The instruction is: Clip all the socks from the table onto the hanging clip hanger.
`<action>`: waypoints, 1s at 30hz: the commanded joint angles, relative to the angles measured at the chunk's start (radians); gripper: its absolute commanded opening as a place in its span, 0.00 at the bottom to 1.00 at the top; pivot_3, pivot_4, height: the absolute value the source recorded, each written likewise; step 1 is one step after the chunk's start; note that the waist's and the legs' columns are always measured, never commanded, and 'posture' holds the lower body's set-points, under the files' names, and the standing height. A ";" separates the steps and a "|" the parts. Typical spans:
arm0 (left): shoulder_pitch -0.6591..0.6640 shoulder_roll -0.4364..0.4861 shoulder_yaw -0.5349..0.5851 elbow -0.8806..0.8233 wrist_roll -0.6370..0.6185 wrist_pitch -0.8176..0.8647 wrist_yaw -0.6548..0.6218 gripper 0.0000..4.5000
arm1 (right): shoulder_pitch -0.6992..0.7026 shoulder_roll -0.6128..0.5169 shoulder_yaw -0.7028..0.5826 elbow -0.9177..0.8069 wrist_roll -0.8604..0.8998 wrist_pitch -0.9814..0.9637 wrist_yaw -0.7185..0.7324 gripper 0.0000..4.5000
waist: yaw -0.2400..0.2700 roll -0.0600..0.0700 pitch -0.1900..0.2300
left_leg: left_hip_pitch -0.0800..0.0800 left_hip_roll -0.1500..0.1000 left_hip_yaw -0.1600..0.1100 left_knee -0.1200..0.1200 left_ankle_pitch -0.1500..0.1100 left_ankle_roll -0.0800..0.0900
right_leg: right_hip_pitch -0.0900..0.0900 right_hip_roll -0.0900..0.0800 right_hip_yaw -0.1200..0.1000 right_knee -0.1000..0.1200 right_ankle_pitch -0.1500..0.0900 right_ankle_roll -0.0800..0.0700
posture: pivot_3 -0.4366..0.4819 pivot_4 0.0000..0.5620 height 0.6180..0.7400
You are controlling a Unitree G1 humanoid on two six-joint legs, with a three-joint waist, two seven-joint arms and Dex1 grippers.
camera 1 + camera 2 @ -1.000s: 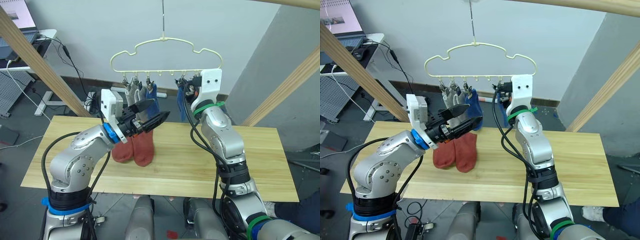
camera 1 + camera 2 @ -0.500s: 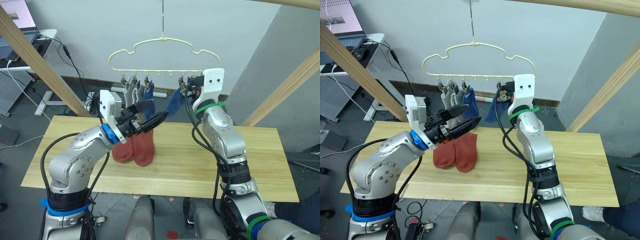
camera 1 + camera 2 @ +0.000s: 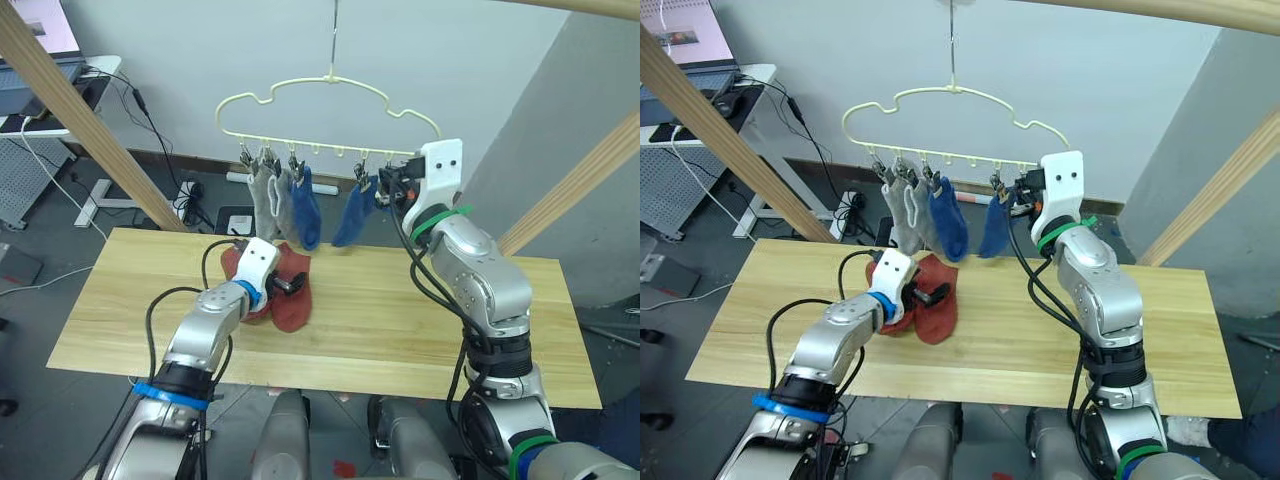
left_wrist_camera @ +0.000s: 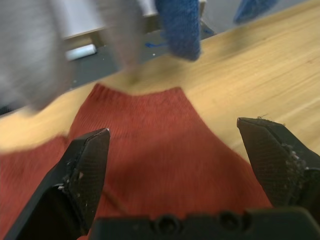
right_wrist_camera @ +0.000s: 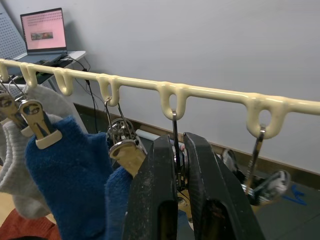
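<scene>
The pale-yellow clip hanger (image 3: 330, 100) hangs above the table (image 3: 420, 320). Two light grey socks (image 3: 266, 196) and two blue socks (image 3: 306, 208) (image 3: 351, 213) hang from its clips. Two rust-red socks (image 3: 290, 300) lie on the table below. My left gripper (image 4: 182, 155) is low over the red socks, open, one finger (image 4: 85, 170) to each side of the knit. My right gripper (image 5: 175, 145) is up at the hanger's bar, shut on the wire of a metal clip (image 5: 173, 125) beside the second blue sock.
Thick wooden poles slant down at the left (image 3: 80, 125) and the right (image 3: 580, 170) of the table. A desk with a laptop (image 3: 685, 45) stands at the back left, with cables on the floor behind the table.
My left arm has dropped from beside the hanger down to the red socks on the table. The second blue sock now hangs free from its clip. My right gripper stays at the hanger.
</scene>
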 commanded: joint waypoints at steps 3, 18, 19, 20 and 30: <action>-0.039 0.009 -0.096 0.155 0.105 -0.024 -0.111 1.00 | 0.025 0.022 -0.006 -0.060 0.009 0.051 -0.034 0.00 | -0.005 0.000 0.000 | 0.000 0.000 0.000 0.000 0.000 0.000 | 0.000 0.000 0.000 0.001 0.000 0.000 | 0.64 0.51 1.00; 0.118 0.060 -0.227 -0.016 0.241 -0.210 -0.290 0.12 | 0.005 -0.039 -0.064 -0.036 0.023 0.072 -0.015 0.00 | -0.006 0.000 -0.003 | 0.003 -0.001 0.000 0.000 0.000 0.000 | 0.003 -0.001 -0.001 0.001 0.000 0.000 | 0.64 0.47 1.00; 0.127 0.051 -0.222 -0.032 0.233 -0.210 -0.293 0.05 | 0.003 -0.041 -0.068 -0.033 0.026 0.074 -0.012 0.00 | -0.005 0.000 -0.003 | 0.003 -0.001 0.000 0.000 0.000 0.000 | 0.003 -0.001 0.000 0.001 0.000 0.000 | 0.64 0.47 1.00; 0.134 0.036 -0.211 -0.056 0.216 -0.212 -0.293 0.00 | -0.001 -0.043 -0.081 -0.029 0.036 0.084 -0.010 0.00 | -0.004 0.000 -0.003 | 0.003 -0.001 0.000 0.000 0.000 0.000 | 0.003 -0.002 0.000 0.001 0.000 0.000 | 0.65 0.46 1.00; 0.112 -0.131 -0.066 -0.275 0.010 -0.386 -0.310 0.00 | -0.111 -0.059 -0.330 0.035 0.272 0.442 -0.014 0.00 | 0.000 0.000 -0.003 | 0.000 0.000 0.000 0.003 0.001 0.001 | 0.004 -0.003 -0.004 0.002 0.000 0.000 | 0.64 0.47 1.00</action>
